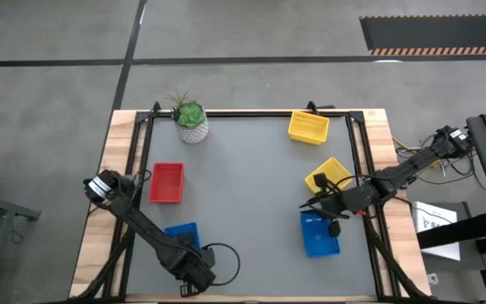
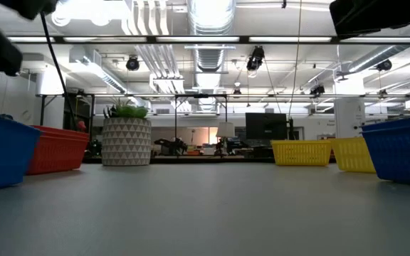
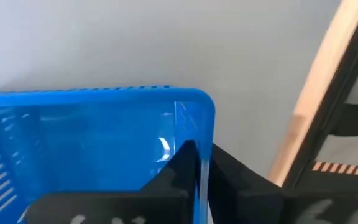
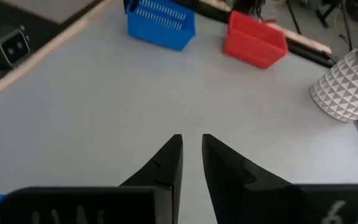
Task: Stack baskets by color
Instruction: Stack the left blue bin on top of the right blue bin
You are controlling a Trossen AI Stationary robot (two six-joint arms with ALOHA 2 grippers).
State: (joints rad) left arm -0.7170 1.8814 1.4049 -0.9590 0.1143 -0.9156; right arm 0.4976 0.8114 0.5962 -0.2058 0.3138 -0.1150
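Gripping the rim of a blue basket (image 1: 181, 234) at the lower left of the high view, our left gripper (image 1: 194, 268) is pinching its wall with fingers (image 3: 182, 163) closed tight, as the left wrist view is showing. Above it, a red basket (image 1: 166, 182) is sitting at the left middle, and a potted plant (image 1: 191, 119) is standing at the upper left centre of the table (image 1: 243, 203). Moving right, 1 yellow basket (image 1: 309, 127) is lying at the upper right, and a 2nd yellow basket (image 1: 328, 175) is lying below it. Our right gripper (image 1: 306, 205) is hovering at the right middle, fingers (image 4: 168, 167) narrowly parted and holding nothing, just above another blue basket (image 1: 319, 234).
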